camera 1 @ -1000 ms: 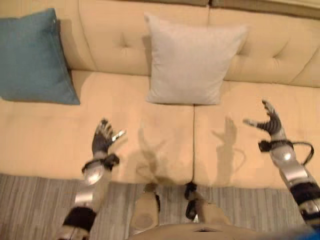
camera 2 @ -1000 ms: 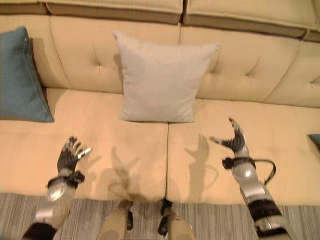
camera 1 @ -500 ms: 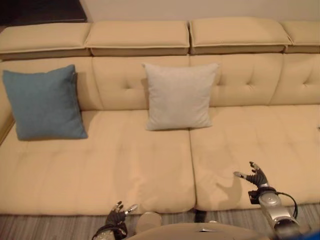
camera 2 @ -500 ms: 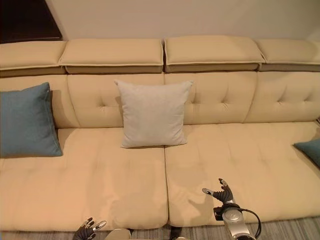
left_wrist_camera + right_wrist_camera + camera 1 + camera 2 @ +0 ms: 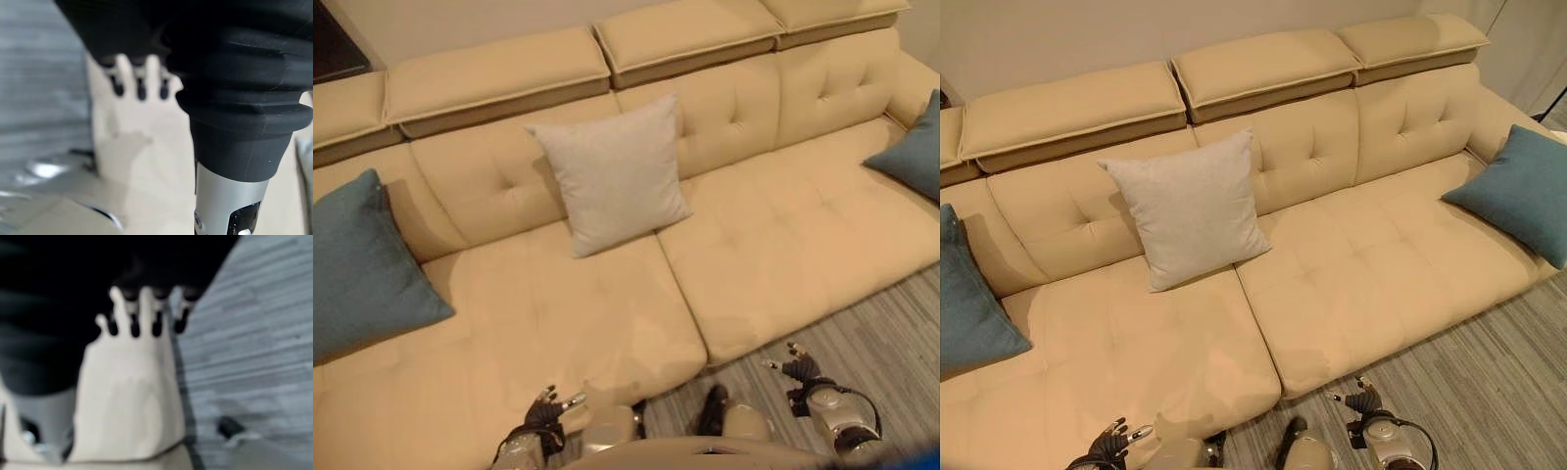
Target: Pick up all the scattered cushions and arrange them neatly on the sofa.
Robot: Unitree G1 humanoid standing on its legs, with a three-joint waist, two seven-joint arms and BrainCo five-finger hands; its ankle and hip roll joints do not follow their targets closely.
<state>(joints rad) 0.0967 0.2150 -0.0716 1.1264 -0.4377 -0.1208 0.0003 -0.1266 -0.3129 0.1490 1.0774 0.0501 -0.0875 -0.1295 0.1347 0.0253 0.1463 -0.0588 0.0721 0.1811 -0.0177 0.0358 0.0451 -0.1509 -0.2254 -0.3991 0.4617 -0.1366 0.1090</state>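
A light grey cushion (image 5: 612,171) leans upright against the backrest at the middle of the beige sofa (image 5: 568,313). One blue cushion (image 5: 362,269) stands at the sofa's left end, and another blue cushion (image 5: 1518,191) leans at its right end. My left hand (image 5: 546,411) hangs low by the seat's front edge, open and empty. My right hand (image 5: 798,370) is over the floor in front of the sofa, open, holding nothing. In the wrist views the left hand's fingers (image 5: 139,78) and the right hand's fingers (image 5: 142,313) are straight.
Grey striped carpet (image 5: 871,343) lies in front of the sofa at the right. The seat between the grey cushion and the right blue cushion is bare.
The camera has pulled back and turned right, bringing the right blue cushion into view. Both hands have dropped from above the seat to its front edge, still open.
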